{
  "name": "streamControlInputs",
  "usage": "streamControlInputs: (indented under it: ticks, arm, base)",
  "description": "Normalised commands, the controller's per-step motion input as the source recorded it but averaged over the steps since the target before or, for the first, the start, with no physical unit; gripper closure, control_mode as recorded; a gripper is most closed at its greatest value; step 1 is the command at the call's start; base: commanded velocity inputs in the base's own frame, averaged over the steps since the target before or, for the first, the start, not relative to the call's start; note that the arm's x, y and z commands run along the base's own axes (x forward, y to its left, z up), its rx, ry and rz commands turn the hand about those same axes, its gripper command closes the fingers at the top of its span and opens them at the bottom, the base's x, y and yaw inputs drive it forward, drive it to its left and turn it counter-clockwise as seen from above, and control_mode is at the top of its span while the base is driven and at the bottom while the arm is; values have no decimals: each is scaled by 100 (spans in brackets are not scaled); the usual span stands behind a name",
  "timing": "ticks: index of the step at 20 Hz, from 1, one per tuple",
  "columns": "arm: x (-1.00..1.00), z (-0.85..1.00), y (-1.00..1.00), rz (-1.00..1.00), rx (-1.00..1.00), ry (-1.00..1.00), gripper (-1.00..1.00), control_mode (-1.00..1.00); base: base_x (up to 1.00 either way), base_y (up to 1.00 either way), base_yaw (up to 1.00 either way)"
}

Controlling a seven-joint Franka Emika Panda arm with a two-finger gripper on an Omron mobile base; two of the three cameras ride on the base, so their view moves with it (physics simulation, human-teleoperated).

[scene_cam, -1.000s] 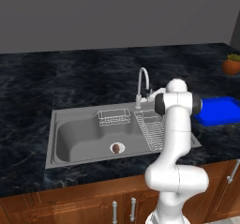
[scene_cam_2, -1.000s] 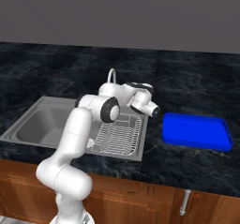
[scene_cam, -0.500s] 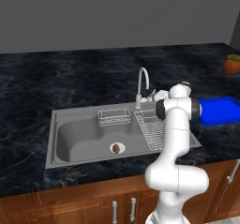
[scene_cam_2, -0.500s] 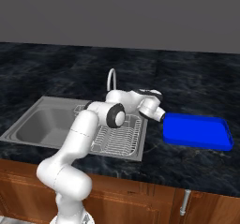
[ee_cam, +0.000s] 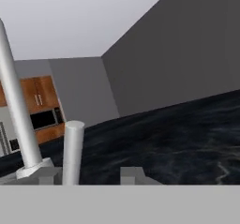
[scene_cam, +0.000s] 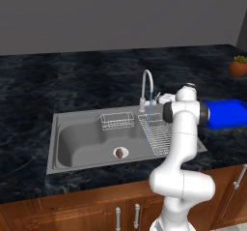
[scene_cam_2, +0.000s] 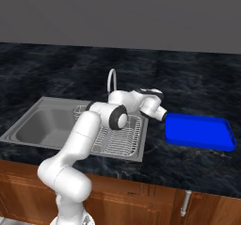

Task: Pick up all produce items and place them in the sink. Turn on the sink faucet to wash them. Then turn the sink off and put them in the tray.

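Note:
A small brown produce lump (scene_cam: 119, 152) lies on the drain of the grey sink (scene_cam: 77, 145), also seen from the other side as the sink (scene_cam_2: 37, 125). The silver faucet (scene_cam: 147, 86) arches over the basin, and a thin blue stream falls from its spout. My gripper (scene_cam: 161, 98) hovers just right of the faucet base, between the faucet (scene_cam_2: 112, 80) and the blue tray (scene_cam_2: 200, 132). In the hand view the gripper (ee_cam: 91, 176) is open, and the upright lever (ee_cam: 73, 150) stands between its tips, close to the left one. The faucet pipe (ee_cam: 16, 106) rises beside it.
A wire basket (scene_cam: 117, 121) hangs at the sink's back and a wire rack (scene_cam: 157, 134) covers its right part. The blue tray (scene_cam: 226, 113) lies on the dark counter to the right. An orange pot (scene_cam: 238, 67) stands at the far right. Wooden cabinet fronts run below.
My hand has edged slightly right and down beside the faucet base. The produce lump has stayed on the drain.

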Motion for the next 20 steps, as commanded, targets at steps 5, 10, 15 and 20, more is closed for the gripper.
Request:
streamControlInputs:
  ticks: [5, 10, 15, 20]
  arm:
    - [9, 21, 23, 11, -9, -4, 100, -100]
    - [6, 34, 34, 15, -12, -9, 100, -100]
    - [3, 42, 51, 14, -14, -7, 100, -100]
    - [0, 49, 63, 11, -16, -5, 100, -100]
  base:
    - [0, 0, 0]
    - [0, 0, 0]
    - [0, 0, 0]
    - [0, 0, 0]
